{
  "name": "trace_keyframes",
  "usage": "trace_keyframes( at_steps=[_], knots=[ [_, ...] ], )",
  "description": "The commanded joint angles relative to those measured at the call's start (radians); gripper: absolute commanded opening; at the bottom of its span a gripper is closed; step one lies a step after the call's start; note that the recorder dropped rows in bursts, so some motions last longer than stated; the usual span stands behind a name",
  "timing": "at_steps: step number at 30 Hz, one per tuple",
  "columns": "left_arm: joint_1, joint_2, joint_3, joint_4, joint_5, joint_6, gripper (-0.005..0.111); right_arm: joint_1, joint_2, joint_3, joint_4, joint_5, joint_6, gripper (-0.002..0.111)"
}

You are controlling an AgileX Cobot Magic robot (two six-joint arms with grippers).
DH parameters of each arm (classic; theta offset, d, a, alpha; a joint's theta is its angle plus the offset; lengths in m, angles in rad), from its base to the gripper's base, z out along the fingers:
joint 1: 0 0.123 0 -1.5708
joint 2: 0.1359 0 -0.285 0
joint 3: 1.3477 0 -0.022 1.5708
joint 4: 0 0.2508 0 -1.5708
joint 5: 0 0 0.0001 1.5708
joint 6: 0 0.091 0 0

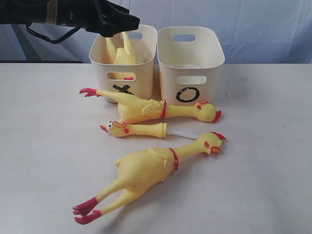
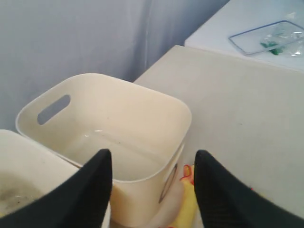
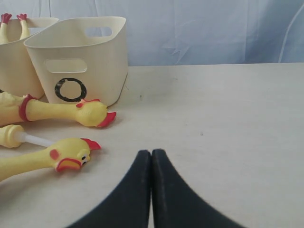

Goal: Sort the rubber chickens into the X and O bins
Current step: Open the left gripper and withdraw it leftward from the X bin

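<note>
Jaws of the left gripper [image 2: 152,159] are half open with nothing between them, up over the bins; its arm reaches in from the left. One chicken piece [image 1: 123,52] sits in the X bin [image 1: 141,80], with the O bin [image 1: 190,73] just beside. Two big chickens lie in front, the far chicken [image 1: 146,108] and the near chicken [image 1: 146,168], with one small head piece [image 1: 131,129] between them. Jaws of the right gripper [image 3: 151,156] are pressed together, low over the table [image 1: 273,146].

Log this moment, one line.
left gripper open above cream plastic X tub | yellow rubber chicken piece inside | cream O tub empty | right gripper shut
</note>
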State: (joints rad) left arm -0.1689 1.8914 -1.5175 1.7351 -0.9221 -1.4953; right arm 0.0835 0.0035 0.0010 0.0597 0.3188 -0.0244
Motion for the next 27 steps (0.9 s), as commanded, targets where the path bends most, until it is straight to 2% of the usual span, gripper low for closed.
trace_keyframes(
  at_steps=[1,3,5,9,11,24,27],
  knots=[
    [0.016,-0.016,0.003,0.009,-0.090,-0.042,0.050,-0.002,-0.003,-0.001,0.002,-0.006,0.000,0.000],
    [0.020,-0.016,0.003,0.009,-0.120,-0.061,0.049,-0.002,-0.003,-0.001,0.002,-0.006,0.000,0.000],
    [0.020,-0.019,0.008,0.009,-0.136,-0.085,0.040,-0.002,-0.003,-0.001,0.002,-0.006,0.000,0.000],
    [0.020,-0.036,0.046,0.009,-0.155,-0.082,0.010,-0.002,-0.003,-0.001,0.002,-0.006,0.000,0.000],
    [0.020,-0.052,0.075,0.009,-0.152,-0.082,0.000,-0.002,-0.003,-0.001,0.002,-0.006,0.000,0.000],
    [0.037,-0.239,0.248,0.009,-0.110,-0.105,0.000,-0.002,-0.003,-0.001,0.002,-0.006,0.000,0.000],
    [0.037,-0.304,0.298,0.009,-0.110,-0.163,0.000,-0.002,-0.003,-0.001,0.002,-0.006,0.000,0.000]
  ],
)
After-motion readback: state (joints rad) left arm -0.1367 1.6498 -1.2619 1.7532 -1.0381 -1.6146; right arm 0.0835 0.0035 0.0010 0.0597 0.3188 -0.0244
